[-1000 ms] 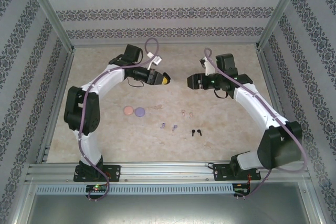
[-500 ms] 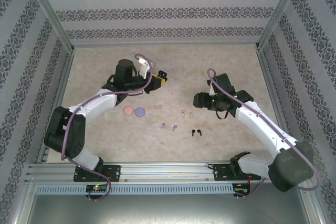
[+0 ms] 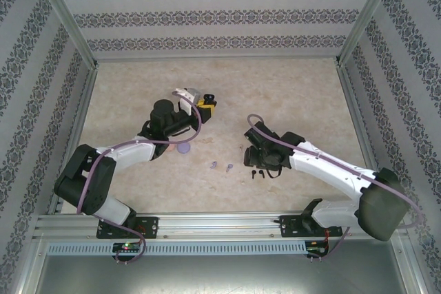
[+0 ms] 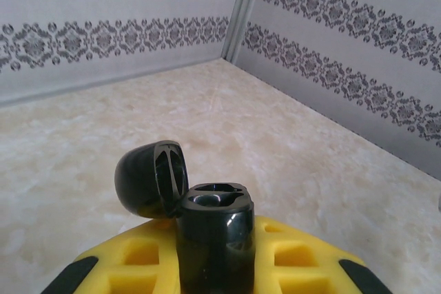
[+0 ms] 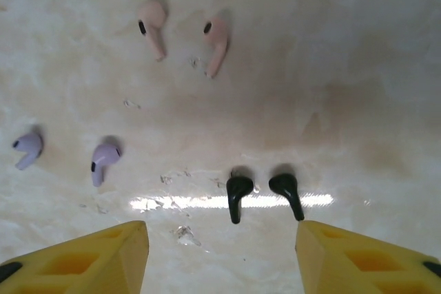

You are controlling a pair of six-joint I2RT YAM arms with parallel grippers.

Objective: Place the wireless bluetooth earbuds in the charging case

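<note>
My left gripper is shut on the black charging case, which stands upright between the yellow fingers with its lid swung open to the left. From above, this gripper sits left of centre. My right gripper is open and hovers low over the table, with the two black earbuds lying just ahead of its fingertips. Two purple earbuds lie to the left and two pale pink ones farther off. In the top view the right gripper is just beyond the black earbuds.
A round purple case lies closed by the left forearm. The purple earbuds lie between the two arms. Patterned walls enclose the table on three sides, and a metal rail runs along the near edge.
The right arm has swung down and nearer, onto the black earbuds, and its jaws have narrowed somewhat. The left arm has stayed at about the same height, still holding the open black case.
</note>
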